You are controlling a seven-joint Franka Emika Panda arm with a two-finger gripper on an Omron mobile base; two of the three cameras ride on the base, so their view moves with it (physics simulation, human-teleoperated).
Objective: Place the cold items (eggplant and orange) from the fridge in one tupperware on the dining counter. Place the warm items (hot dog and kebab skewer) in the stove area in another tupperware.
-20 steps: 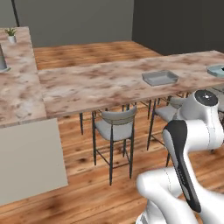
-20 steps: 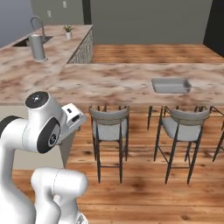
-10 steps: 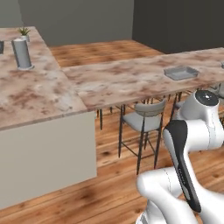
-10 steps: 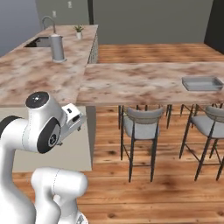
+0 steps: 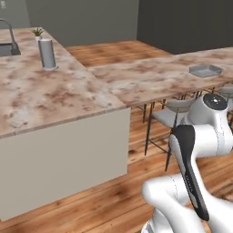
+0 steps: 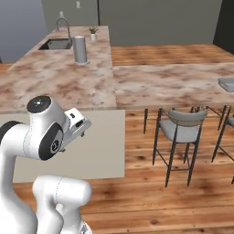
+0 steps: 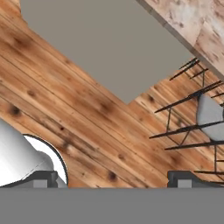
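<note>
Pinkish-tan marble worktop [image 5: 150, 77] bearing one shallow grey rectangular tray [image 5: 205, 70]; two grey stools [image 6: 179, 125], perhaps more; pincer [image 7: 113, 178] spread, empty

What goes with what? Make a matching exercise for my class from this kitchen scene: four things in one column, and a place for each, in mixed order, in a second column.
Things
1. grey tray
2. grey cylinder
3. small potted plant
4. grey-seated stool

Places
A. on the wooden floor, tucked under the edge of the dining counter
B. on the counter top close to the sink
C. at the far end of the counter, beyond the sink
D. lying flat on the dining counter, towards its right end

Pairs: 1-D, 2-B, 3-C, 4-A
</note>
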